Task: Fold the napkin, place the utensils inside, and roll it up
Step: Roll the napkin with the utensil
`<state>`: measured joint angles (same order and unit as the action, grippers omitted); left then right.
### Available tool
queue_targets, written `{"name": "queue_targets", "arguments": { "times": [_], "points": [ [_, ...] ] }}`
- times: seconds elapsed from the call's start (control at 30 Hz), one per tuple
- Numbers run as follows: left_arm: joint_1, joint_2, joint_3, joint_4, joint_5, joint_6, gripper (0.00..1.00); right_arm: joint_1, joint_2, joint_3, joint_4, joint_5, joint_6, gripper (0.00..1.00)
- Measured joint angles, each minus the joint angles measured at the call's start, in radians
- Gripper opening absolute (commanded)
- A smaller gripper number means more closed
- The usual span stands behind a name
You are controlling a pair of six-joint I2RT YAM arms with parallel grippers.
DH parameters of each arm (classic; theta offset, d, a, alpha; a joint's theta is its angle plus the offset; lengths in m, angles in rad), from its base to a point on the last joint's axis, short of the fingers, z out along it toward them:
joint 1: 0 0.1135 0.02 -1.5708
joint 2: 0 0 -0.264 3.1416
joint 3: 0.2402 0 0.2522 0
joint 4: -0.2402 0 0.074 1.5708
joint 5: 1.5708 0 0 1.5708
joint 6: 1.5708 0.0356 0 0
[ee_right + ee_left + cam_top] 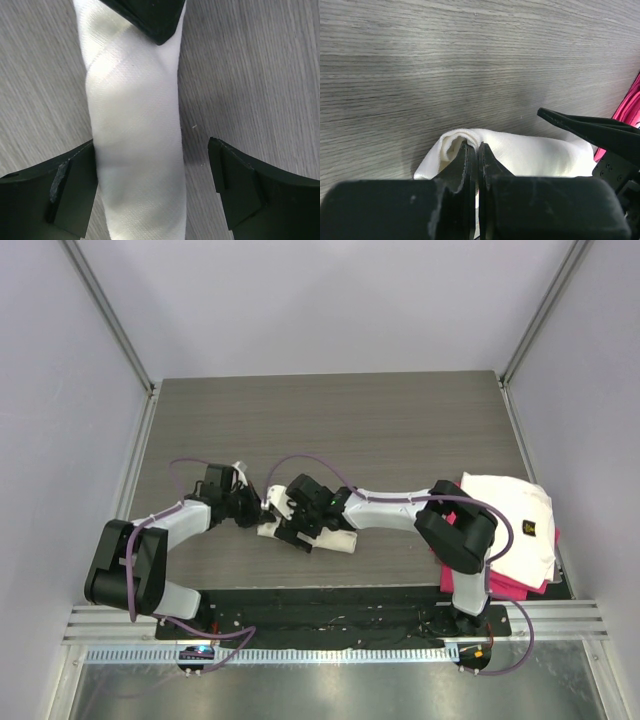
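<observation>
Left gripper (476, 146), jaws together, seems to pinch the left end of the rolled napkin (132, 100), which lies along the table's (330, 430) near edge, straddled by the open-jawed right gripper (152, 165).

White arms (385, 508), black joints (455, 530), purple cables (305, 457)
</observation>
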<state>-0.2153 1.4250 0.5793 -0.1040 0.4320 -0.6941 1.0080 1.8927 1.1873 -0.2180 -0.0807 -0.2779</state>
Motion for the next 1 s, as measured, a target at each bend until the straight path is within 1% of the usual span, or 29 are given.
{"name": "queue_targets", "arguments": {
  "times": [0.03,0.07,0.1,0.13,0.17,0.2,0.23,0.27,0.3,0.33,0.37,0.4,0.43,0.57,0.63,0.8,0.83,1.0],
  "points": [
    [0.000,0.000,0.001,0.000,0.000,0.000,0.14,0.000,0.002,0.000,-0.001,0.007,0.000,0.82],
    [0.000,0.000,0.002,-0.002,-0.001,0.000,0.25,0.000,0.004,0.000,-0.001,0.012,0.002,0.79],
    [-0.001,-0.001,0.003,-0.004,-0.002,0.002,0.30,0.000,0.005,0.000,-0.001,0.011,0.008,0.75],
    [-0.001,-0.002,0.005,-0.006,-0.005,0.007,0.34,0.000,0.005,0.000,-0.002,0.013,0.013,0.73],
    [-0.001,-0.006,0.006,-0.011,-0.014,0.010,0.44,0.000,0.005,0.000,-0.002,0.016,0.018,0.71],
    [0.000,-0.011,0.006,-0.016,-0.022,0.015,0.50,0.002,0.005,0.000,-0.003,0.019,0.022,0.65],
    [0.000,-0.018,0.007,-0.022,-0.028,0.019,0.56,0.004,0.005,0.000,-0.003,0.022,0.027,0.63],
    [0.000,-0.026,0.008,-0.028,-0.032,0.021,0.65,0.006,0.005,0.000,-0.003,0.024,0.033,0.62],
    [0.000,-0.035,0.010,-0.034,-0.035,0.021,0.69,0.006,0.005,-0.002,-0.003,0.028,0.046,0.61],
    [-0.001,-0.043,0.014,-0.041,-0.040,0.021,0.76,0.006,0.005,-0.003,-0.002,0.034,0.062,0.60],
    [-0.001,-0.053,0.022,-0.052,-0.048,0.021,0.89,0.006,0.005,-0.004,-0.002,0.036,0.070,0.59],
    [-0.002,-0.061,0.032,-0.064,-0.063,0.021,0.96,0.004,0.005,-0.006,0.002,0.039,0.087,0.57],
    [-0.004,-0.071,0.048,-0.089,-0.103,0.030,1.00,0.000,0.003,-0.012,0.008,0.045,0.110,0.56],
    [0.004,-0.123,0.122,-0.192,-0.227,0.023,1.00,-0.039,-0.006,-0.037,0.035,0.058,0.198,0.54],
    [0.008,-0.167,0.166,-0.227,-0.286,0.024,1.00,-0.080,-0.018,-0.058,0.056,0.082,0.254,0.53],
    [0.024,-0.293,0.240,-0.287,-0.389,0.027,1.00,-0.249,-0.039,-0.087,0.071,0.152,0.390,0.54],
    [0.028,-0.329,0.257,-0.307,-0.413,0.032,1.00,-0.299,-0.043,-0.092,0.074,0.161,0.426,0.54],
    [0.034,-0.425,0.322,-0.370,-0.473,0.068,1.00,-0.492,-0.054,-0.107,0.080,0.195,0.534,0.54]
  ]
}}
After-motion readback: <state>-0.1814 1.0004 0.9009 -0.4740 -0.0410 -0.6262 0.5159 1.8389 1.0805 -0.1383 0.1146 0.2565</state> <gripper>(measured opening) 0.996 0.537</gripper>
